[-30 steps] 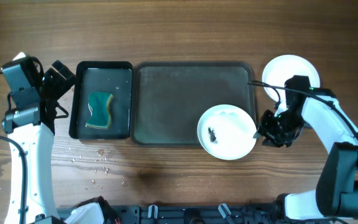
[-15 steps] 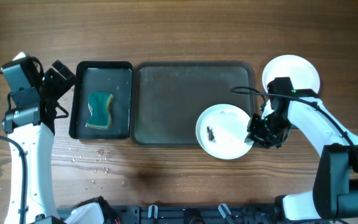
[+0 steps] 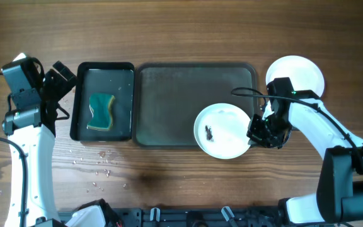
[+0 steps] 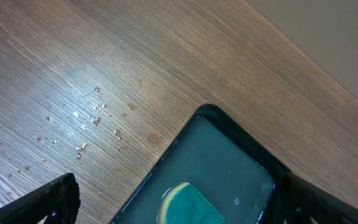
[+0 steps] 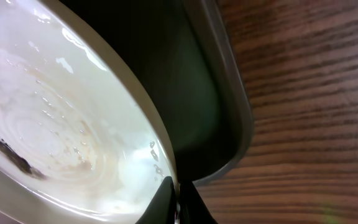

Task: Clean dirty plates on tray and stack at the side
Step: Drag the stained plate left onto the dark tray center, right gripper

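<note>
Wood-grain table (image 3: 181,25) carries the dark grey-green tray (image 3: 181,94) at its centre, lying lengthwise. A dirty plate (image 3: 225,135), round and white with a small black smear (image 3: 210,133) left of its middle, sits at the tray's front right corner, partly inside the tray and partly overhanging the front rim onto the table. The right gripper (image 3: 255,129) comes in from the plate's right side, its jaws closed tight on the plate's rim; in the right wrist view the two dark fingertips (image 5: 166,202) meet at the thin white edge, with wet streaks and the smear on the plate's inner face and the tray's rounded corner just behind it. Beyond the tray's right end, on the bare table, lies another white plate (image 3: 304,69), partly covered by the right arm; whether it is one plate or a stack of two I cannot tell from above. To the tray's left, just beside it, sits a smaller glossy black tray (image 3: 123,101) holding a film of water and a green sponge (image 3: 101,111). The left gripper (image 4: 185,202) hovers at that tray's left edge, its jaws spread wide and holding nothing. Water droplets (image 3: 99,161) speckle the table in front of the black tray.
</note>
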Tool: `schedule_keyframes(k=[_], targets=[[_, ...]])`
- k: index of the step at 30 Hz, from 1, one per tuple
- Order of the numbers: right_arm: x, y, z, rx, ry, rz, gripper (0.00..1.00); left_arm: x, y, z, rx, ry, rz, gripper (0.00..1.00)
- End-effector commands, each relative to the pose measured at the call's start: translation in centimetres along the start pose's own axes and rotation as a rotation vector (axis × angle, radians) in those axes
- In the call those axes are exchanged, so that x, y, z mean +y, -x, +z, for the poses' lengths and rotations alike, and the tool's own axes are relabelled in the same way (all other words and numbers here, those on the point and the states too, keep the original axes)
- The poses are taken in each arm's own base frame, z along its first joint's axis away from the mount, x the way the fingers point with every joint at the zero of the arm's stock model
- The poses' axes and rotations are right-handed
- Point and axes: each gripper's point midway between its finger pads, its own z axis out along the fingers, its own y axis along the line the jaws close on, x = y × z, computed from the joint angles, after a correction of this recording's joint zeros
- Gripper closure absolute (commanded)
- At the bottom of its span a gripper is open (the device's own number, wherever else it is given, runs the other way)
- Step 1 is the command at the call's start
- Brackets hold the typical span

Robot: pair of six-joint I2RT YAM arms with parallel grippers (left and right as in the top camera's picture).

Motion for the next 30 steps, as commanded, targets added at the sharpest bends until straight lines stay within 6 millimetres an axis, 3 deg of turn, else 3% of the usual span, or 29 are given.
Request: schedule_keyframes(k=[1,8,18,21,30], targets=[[0.0,0.5,0.2,-0.02,-0.002,-0.006,0.96,-0.2,0.5,-0.3,-0.013,-0.012,-0.017,0.0],[2.3,3.2,0.2,-0.137,0.068,-0.004,0.96,-0.2,0.5,-0.3,-0.013,-0.012,-0.016,0.0],[9.3,6.7,-0.6,-0.369,0.211,-0.02,0.96,-0.2,0.5,-0.3,-0.013,-0.012,-0.016,0.0],[11.5,6.6,-0.6,-0.416,0.244,-0.014,0.96,-0.2,0.5,-0.3,-0.013,-0.012,-0.016,0.0],[13.8,5.1,0.2,-0.47,0.242,0.097,0.96,-0.2,0.5,-0.3,-0.013,-0.012,-0.016,0.0]])
